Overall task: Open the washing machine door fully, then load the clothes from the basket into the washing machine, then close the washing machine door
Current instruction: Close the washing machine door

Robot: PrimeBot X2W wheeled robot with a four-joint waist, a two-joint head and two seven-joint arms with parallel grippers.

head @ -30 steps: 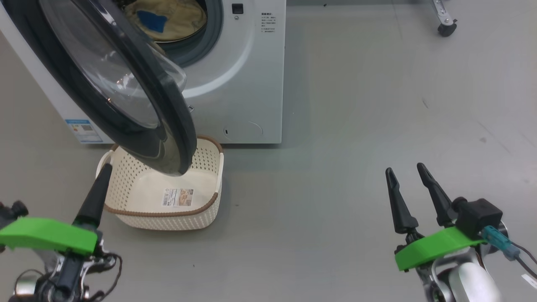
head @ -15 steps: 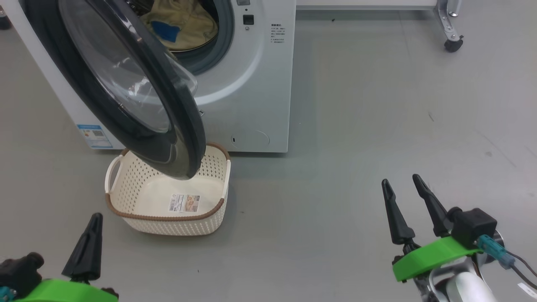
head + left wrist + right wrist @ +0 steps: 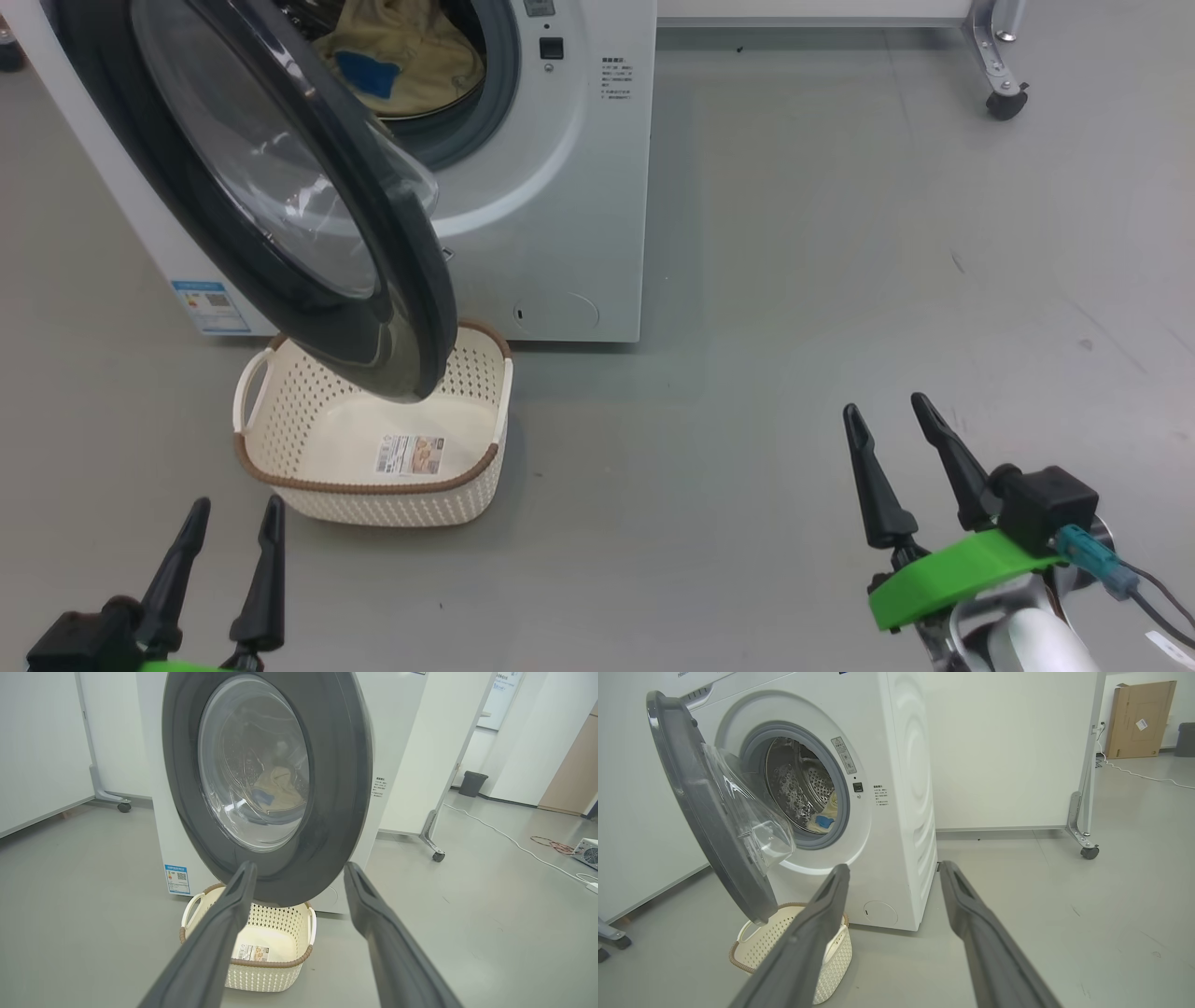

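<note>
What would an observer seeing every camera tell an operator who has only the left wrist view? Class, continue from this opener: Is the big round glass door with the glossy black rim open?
Observer: Yes. Side-on, the washing machine door stands swung out from the big white front-loading washing machine.
Operator: Is the right gripper holding anything?
Observer: No, the right gripper is open and empty.
Operator: Where's the laundry?
Observer: The soft cream-yellow, blue-patched clothes lie inside the perforated steel drum.
</note>
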